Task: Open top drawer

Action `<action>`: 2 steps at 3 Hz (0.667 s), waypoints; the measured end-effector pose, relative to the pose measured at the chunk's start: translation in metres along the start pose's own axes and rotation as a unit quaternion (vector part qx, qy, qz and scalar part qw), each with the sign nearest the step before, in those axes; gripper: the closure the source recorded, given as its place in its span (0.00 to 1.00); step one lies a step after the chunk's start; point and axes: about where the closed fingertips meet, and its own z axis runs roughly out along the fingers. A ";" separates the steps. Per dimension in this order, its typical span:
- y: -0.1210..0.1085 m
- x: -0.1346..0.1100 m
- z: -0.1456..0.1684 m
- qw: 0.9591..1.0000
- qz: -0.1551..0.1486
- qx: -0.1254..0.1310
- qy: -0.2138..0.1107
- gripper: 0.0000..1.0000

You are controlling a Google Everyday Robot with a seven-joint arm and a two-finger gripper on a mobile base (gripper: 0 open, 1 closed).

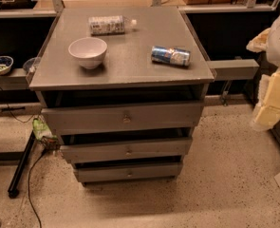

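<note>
The top drawer (123,118) is the widest grey front of the grey cabinet (125,77), just under its top. A small round metal knob (126,119) sits at the centre of the front. A dark gap shows between the drawer front and the cabinet top. Two slimmer drawers (126,150) lie below it. My arm's cream-white parts show at the right edge. My gripper (265,113) is at their lower end, well to the right of the drawer and touching nothing on the cabinet.
On the cabinet top are a white bowl (88,51), a plastic bottle (108,25) lying down and a blue can (171,56) on its side. A black pole (21,167), a cable and a green bag (41,128) lie on the floor at left.
</note>
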 end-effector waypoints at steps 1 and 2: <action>0.000 0.000 0.000 1.000 0.000 0.000 0.000 0.00; -0.002 -0.004 0.009 1.000 -0.001 -0.008 -0.009 0.00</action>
